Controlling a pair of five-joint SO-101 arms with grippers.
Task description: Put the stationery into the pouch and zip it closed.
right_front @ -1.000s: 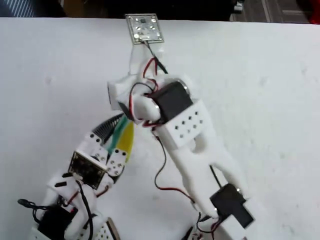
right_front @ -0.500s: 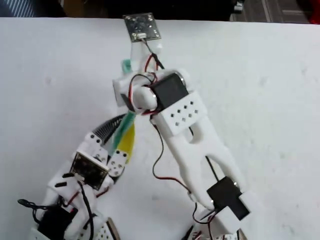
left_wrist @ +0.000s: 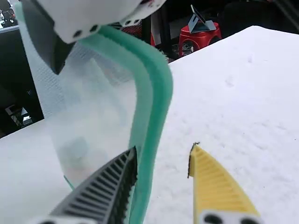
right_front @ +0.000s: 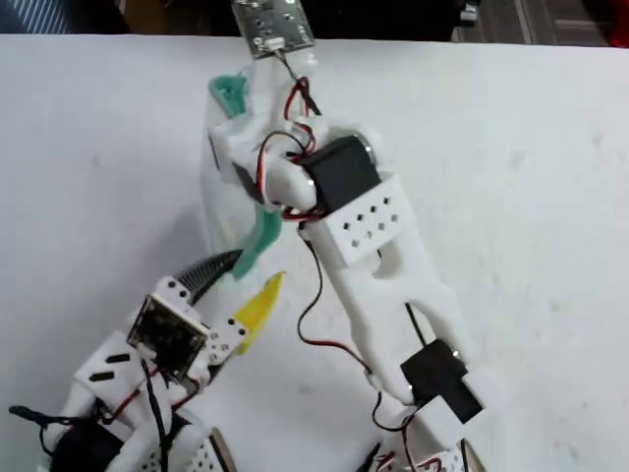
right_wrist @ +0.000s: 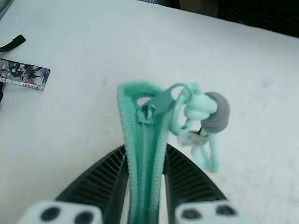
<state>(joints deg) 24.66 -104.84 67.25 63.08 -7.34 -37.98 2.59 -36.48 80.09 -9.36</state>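
Observation:
The pouch (right_front: 214, 192) is translucent with a teal zipper band (right_front: 259, 234). It hangs above the table's far middle. My right gripper (right_front: 241, 162) is shut on its zipper edge. From the right wrist, the closed teal zipper (right_wrist: 142, 133) runs between the two black fingers, and past them are the pull (right_wrist: 161, 100) and a pale charm (right_wrist: 205, 112). My left gripper (right_front: 257, 267) is open at the pouch's lower end, and the teal band (left_wrist: 156, 107) passes just inside its black finger (left_wrist: 110, 182), apart from the yellow one (left_wrist: 212, 186). Faint shapes (left_wrist: 74, 151) show through the pouch wall.
A printed card (right_wrist: 23, 74) and a black cable (right_wrist: 11, 43) lie on the white table (right_front: 511, 147). A red stool (left_wrist: 201, 35) stands beyond the table's edge. The right arm's white links (right_front: 393, 285) cross the middle of the table.
The right arm has carried the pouch toward the far edge, stretching it out. The left gripper has drawn back toward the near left and opened wider, so the teal band now sits at its fingertips.

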